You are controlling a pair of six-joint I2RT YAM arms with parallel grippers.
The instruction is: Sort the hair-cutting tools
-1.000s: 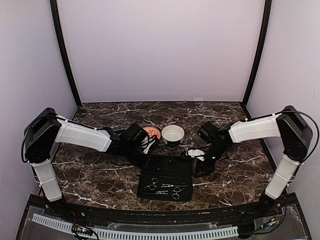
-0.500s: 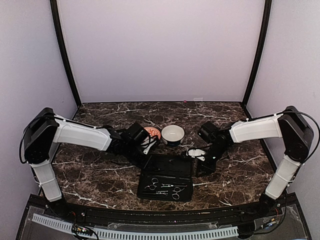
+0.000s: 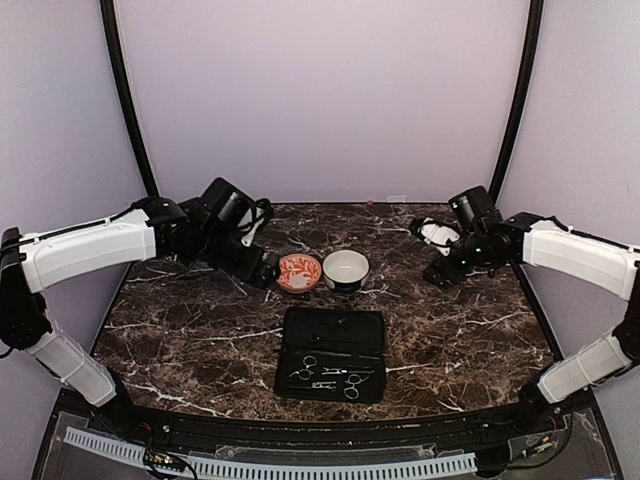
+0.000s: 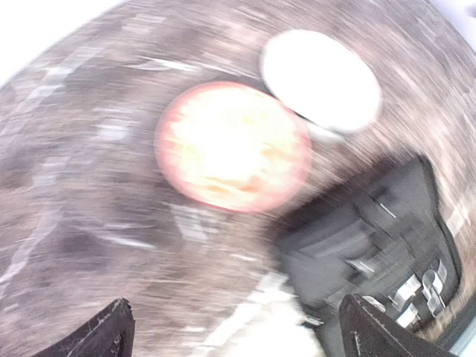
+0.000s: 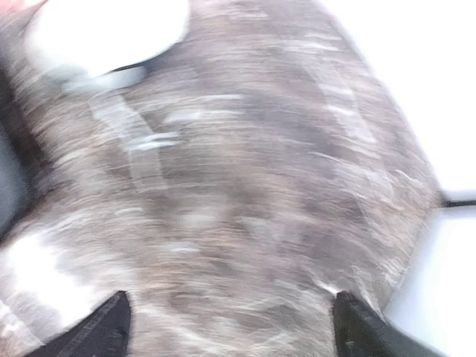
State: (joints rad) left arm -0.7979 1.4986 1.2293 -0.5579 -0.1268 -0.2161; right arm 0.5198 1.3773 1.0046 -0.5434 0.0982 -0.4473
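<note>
The hair-cutting tools [image 3: 330, 377], silvery scissors and other slim pieces, lie in the near half of the open black case [image 3: 332, 330]. In the blurred left wrist view they show as pale glints [image 4: 420, 291] at the lower right. My left gripper [image 3: 264, 275] hovers left of the orange-patterned bowl [image 3: 299, 271], open with nothing between its fingers [image 4: 104, 335]. My right gripper [image 3: 440, 275] hangs over bare marble right of the white bowl [image 3: 345, 269], also open and empty. In the right wrist view its fingertips [image 5: 110, 329] stand wide apart.
The two bowls stand side by side just behind the case. The left wrist view shows the orange bowl [image 4: 232, 146], the white bowl [image 4: 321, 79] and the case [image 4: 349, 245]. The white bowl [image 5: 108, 30] shows at the right wrist view's top left. Purple walls enclose the table.
Both arms have swung up and outward from the case's far corners toward the back sides of the table. Both grippers have opened wide.
</note>
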